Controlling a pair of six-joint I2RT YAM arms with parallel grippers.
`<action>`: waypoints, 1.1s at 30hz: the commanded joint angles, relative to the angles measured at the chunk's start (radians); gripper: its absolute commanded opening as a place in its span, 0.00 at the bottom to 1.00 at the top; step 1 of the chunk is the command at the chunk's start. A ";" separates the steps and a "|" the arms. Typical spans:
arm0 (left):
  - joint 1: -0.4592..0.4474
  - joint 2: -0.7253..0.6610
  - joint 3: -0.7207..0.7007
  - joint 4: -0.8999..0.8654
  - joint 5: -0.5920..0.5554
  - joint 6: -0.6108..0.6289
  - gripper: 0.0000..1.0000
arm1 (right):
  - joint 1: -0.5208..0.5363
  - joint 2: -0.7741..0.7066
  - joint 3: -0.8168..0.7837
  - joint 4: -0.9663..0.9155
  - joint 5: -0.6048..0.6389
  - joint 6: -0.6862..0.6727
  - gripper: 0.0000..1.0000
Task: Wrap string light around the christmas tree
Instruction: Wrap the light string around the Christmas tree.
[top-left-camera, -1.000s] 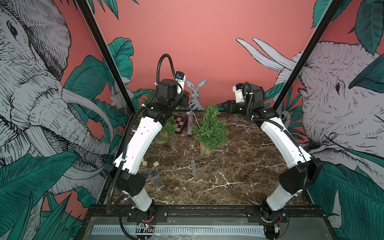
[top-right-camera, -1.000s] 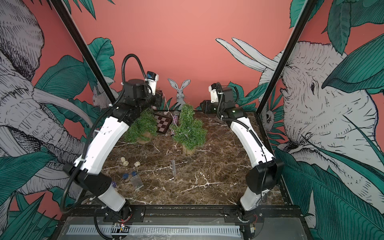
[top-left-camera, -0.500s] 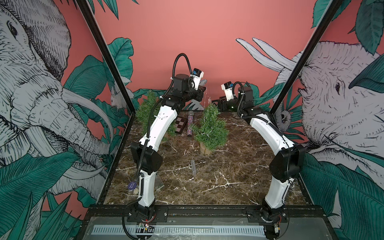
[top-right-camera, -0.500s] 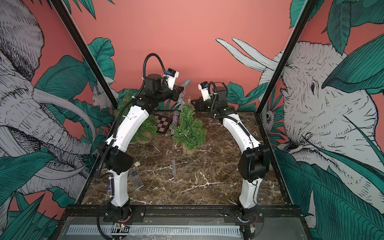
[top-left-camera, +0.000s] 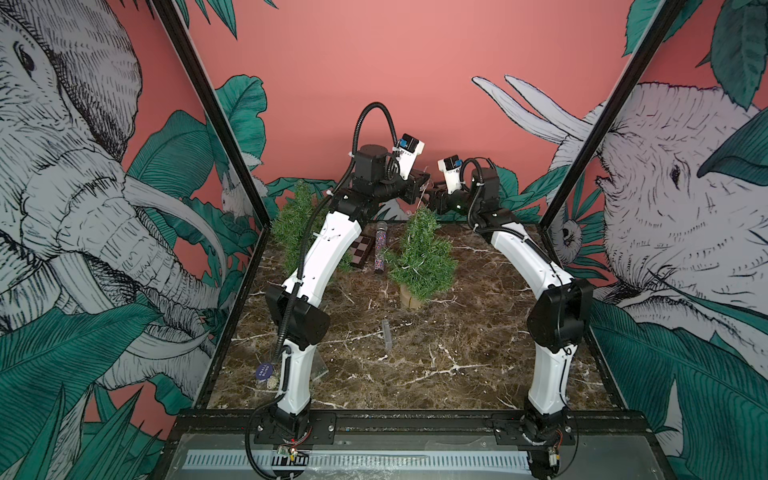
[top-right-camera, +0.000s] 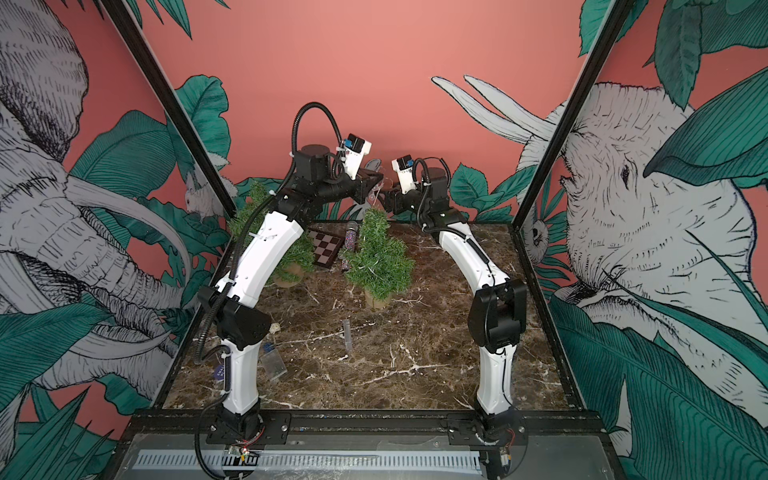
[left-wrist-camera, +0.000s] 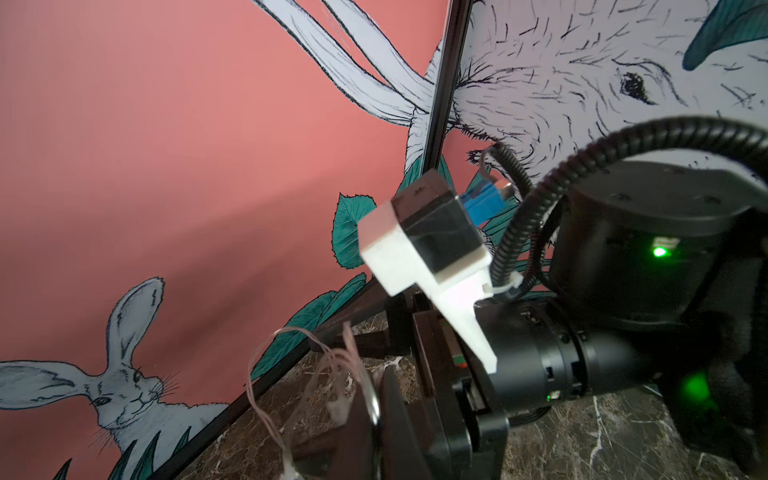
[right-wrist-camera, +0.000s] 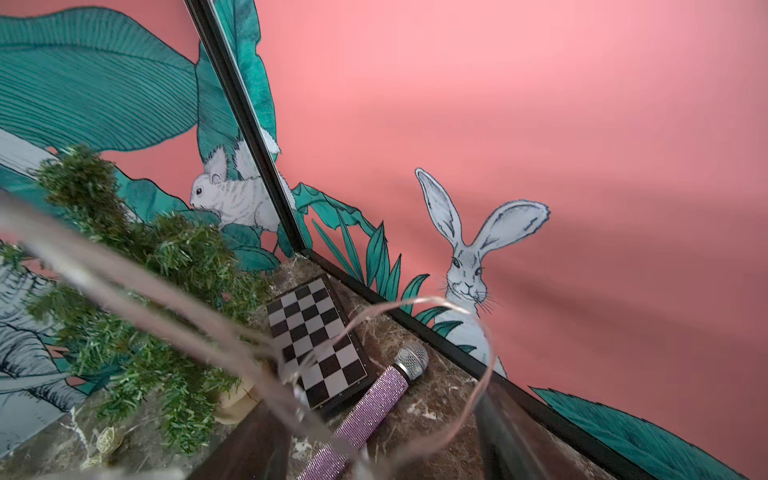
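Both arms have swung up and inward over the last second. The left one, earlier reaching to the back farther left, still arches over the counter, and the two tools meet at the back above the christmas tree.

Farthest left, a second small tree stands partly behind the left arm. Next come a chessboard and a glittery microphone, both lying near the back wall. The christmas tree stands upright on its stub just beside the microphone, and a clear tube lies on the counter in front of it.

Above the treetop, the left tool is pressed together, pinching the string light, whose thin pale wire loops loosely out from the fingers. Just beside it, the right tool faces the left one with its fingers spread. In the right wrist view a loop of the wire hangs between those fingers, and I cannot tell whether it touches them.
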 joint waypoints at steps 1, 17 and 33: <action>0.001 -0.010 0.029 -0.014 0.011 0.015 0.00 | 0.006 -0.011 0.013 0.093 -0.032 0.020 0.64; 0.005 -0.020 0.013 -0.084 -0.070 0.067 0.18 | -0.045 -0.338 -0.260 -0.049 0.256 -0.045 0.00; 0.032 -0.313 -0.366 -0.111 -0.243 0.101 0.50 | -0.068 -0.750 -0.364 -0.468 0.385 -0.058 0.00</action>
